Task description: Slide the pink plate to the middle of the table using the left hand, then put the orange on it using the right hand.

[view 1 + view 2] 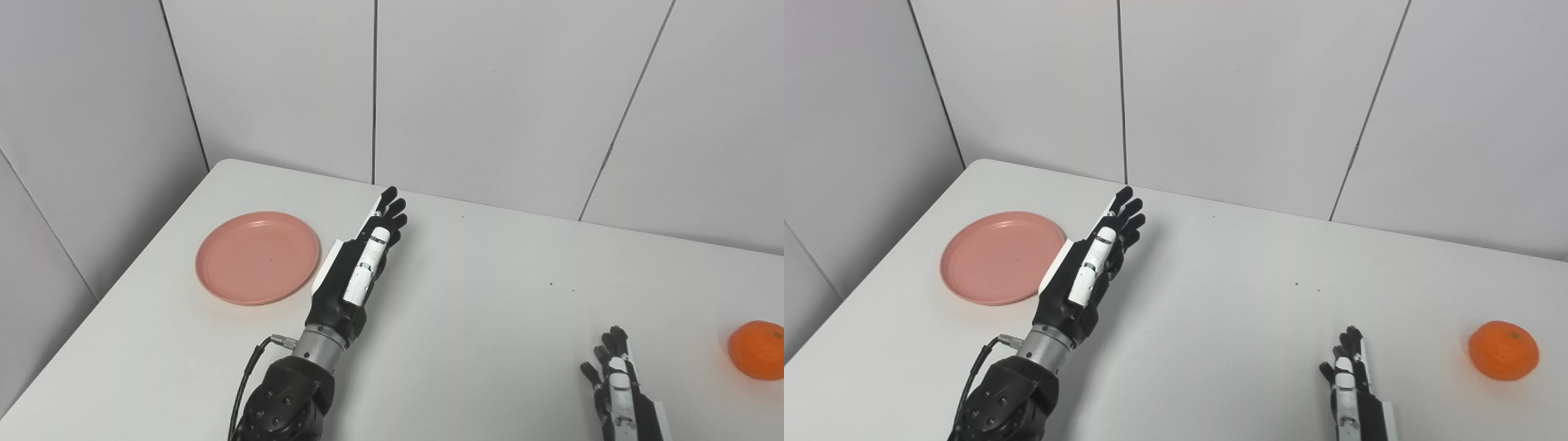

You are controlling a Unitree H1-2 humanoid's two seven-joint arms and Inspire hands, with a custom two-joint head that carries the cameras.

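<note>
We start with the pink plate [257, 257], which lies flat on the white table [465, 294] toward its far left corner, well away from the middle. It looks to us like a light, stiff, shallow dish, probably plastic, with a smooth face and a low raised rim; we judge it will slide easily on the bare tabletop and may skate or spin if pushed off-centre. The best place to press, we think, is the left outer rim, so a flat push carries it rightward, or fingertips laid on the inner face to drag it. Just to the right of the plate our left hand [358, 269] is stretched out with fingers straight and close together, edge-up, holding nothing; in the right eye view it seems to overlap the plate's right edge, but we cannot tell whether it touches. The orange [1503, 350] sits at the near right of the table, well apart from the plate; we expect it to be firm, slightly yielding, and liable to roll, so a wrap around its sides from above should suit. Our right hand [1350, 386] rests near the bottom edge, left of the orange, fingers extended and empty. We can read no brand, label or writing anywhere.
</note>
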